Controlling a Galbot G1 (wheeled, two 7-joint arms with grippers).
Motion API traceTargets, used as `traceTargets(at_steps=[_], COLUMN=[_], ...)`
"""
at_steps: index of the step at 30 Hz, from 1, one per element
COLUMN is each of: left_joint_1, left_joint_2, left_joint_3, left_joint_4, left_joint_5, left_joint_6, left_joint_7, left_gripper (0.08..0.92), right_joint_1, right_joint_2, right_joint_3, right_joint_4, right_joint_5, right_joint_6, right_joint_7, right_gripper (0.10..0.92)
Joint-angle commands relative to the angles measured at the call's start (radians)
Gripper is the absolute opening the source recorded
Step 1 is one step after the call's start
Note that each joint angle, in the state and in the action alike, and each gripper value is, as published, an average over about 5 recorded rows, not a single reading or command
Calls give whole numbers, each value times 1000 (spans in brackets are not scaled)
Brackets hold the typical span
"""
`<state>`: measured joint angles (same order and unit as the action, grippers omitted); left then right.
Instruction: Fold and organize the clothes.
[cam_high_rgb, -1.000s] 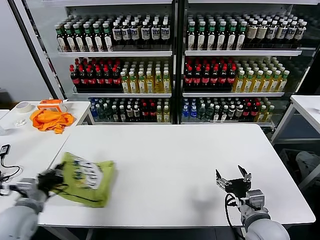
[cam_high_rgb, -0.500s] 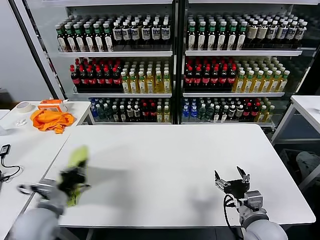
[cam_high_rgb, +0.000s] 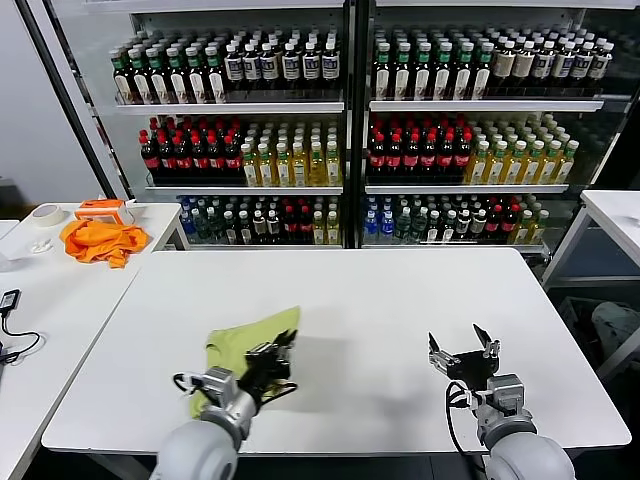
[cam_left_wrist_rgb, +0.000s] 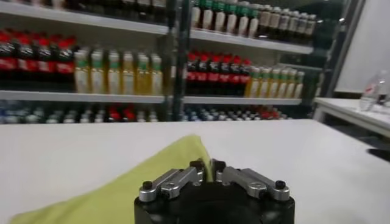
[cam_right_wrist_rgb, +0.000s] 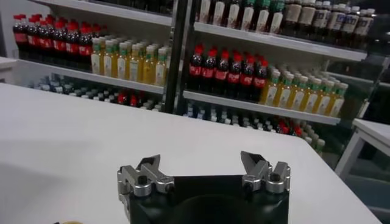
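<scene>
Head view shows the soft lime-green short-sleeved T-shirt (cam_high_rgb: 245, 343) lying bunched on the white rectangular table (cam_high_rgb: 400, 300), toward the robot's left and close to the near edge, with one corner of the fabric raised and pointing toward the shelves. The left gripper (cam_high_rgb: 272, 358) sits at the shirt's near right side, its dark fingers narrowed on the fabric. In the left wrist view, that gripper (cam_left_wrist_rgb: 207, 165) has its two fingertips nearly together with the lime fabric (cam_left_wrist_rgb: 134, 189) pinched between them, the cloth spreading away across the tabletop. The right gripper (cam_high_rgb: 463, 350) hovers above the table's near right part, well apart from the shirt, its jaws spread wide and holding nothing; the right wrist view shows the same gripper (cam_right_wrist_rgb: 204, 167) with bare tabletop between its fingers. On a second white table (cam_high_rgb: 60, 290) at the far left lies a crumpled bright orange cloth (cam_high_rgb: 100, 240). Behind stand glass-fronted coolers (cam_high_rgb: 350, 120) filled with rows of bottled drinks.
</scene>
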<state>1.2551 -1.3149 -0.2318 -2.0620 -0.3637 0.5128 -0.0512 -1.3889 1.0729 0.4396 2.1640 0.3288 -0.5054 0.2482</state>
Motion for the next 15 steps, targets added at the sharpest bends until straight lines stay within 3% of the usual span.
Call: traceTargets(at_steps=[1,6,15], left_joint_1=[-85,-87,11], left_joint_2=[-82,-55,103], left_joint_3=[144,77,-221], left_joint_4=[98,42,8], left_joint_5=[-11,26,144], left_joint_6=[-115,-144,-214], left_joint_7=[-16,22,86], left_gripper=[249,387,647], right_joint_1=[56,114,242], right_joint_2=[0,0,51], right_joint_3=[-58,-116,-392], right_joint_4=[-26,-48,-111], right_joint_5=[-30,28,276], right_joint_6=[3,-3,-73], right_joint_7=[-30,-62,-70], right_gripper=[823,823,823])
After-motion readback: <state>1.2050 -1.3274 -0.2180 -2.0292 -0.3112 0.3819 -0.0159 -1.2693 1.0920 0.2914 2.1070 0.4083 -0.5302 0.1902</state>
